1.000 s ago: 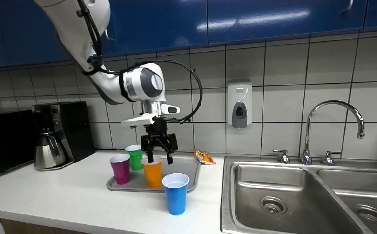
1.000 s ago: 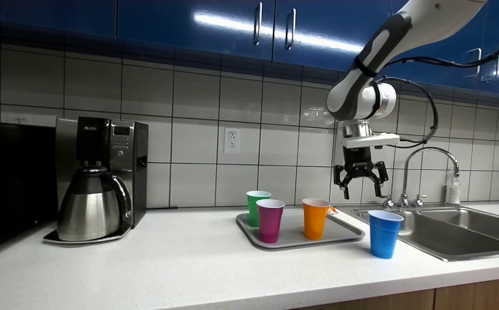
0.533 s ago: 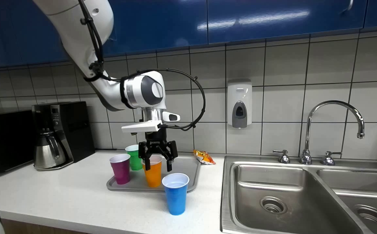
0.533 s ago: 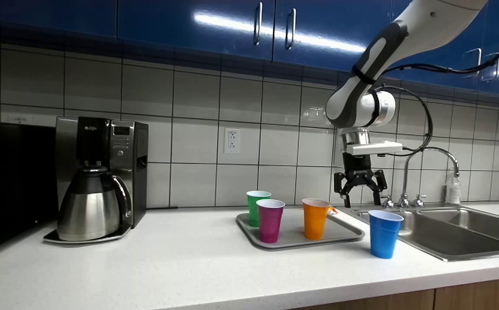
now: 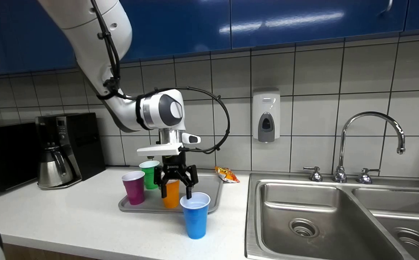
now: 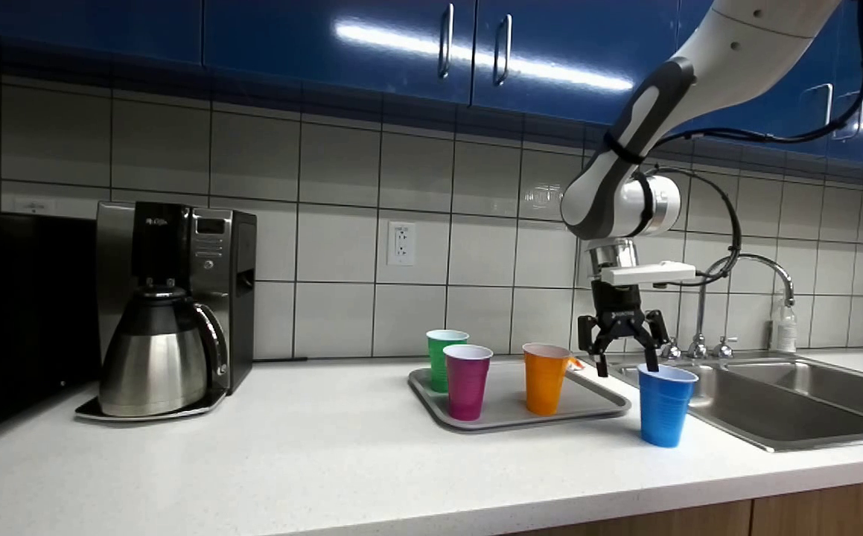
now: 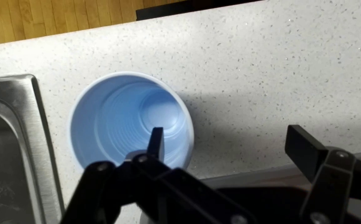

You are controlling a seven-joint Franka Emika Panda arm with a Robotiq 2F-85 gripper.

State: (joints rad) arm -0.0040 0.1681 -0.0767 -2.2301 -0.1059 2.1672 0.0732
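My black gripper (image 5: pixel 176 195) is open and empty, pointing down; its fingers stand wide apart in the wrist view (image 7: pixel 225 133). It is nearest to the upright blue cup (image 5: pixel 196 221), which stands on the counter in front of the tray. One finger (image 7: pixel 156 144) overlaps the mouth of the blue cup (image 7: pixel 111 102) in the wrist view; I cannot tell whether its tip is inside the rim. The other finger (image 7: pixel 303 149) is over the counter. The orange cup (image 6: pixel 544 383), purple cup (image 6: pixel 467 387) and green cup (image 6: pixel 438 372) stand on the grey tray (image 6: pixel 591 404).
The steel sink (image 5: pixel 254 216) with its faucet (image 5: pixel 341 151) lies beside the blue cup. An orange snack bag (image 5: pixel 227 175) lies at the tray's back corner. A coffee maker (image 6: pixel 241 298) stands farther along the counter. A soap dispenser (image 5: pixel 266 115) hangs on the tiled wall.
My gripper has moved down, and one fingertip now reaches the height of the blue cup's rim. The fingers stay open. The cups and tray have not moved.
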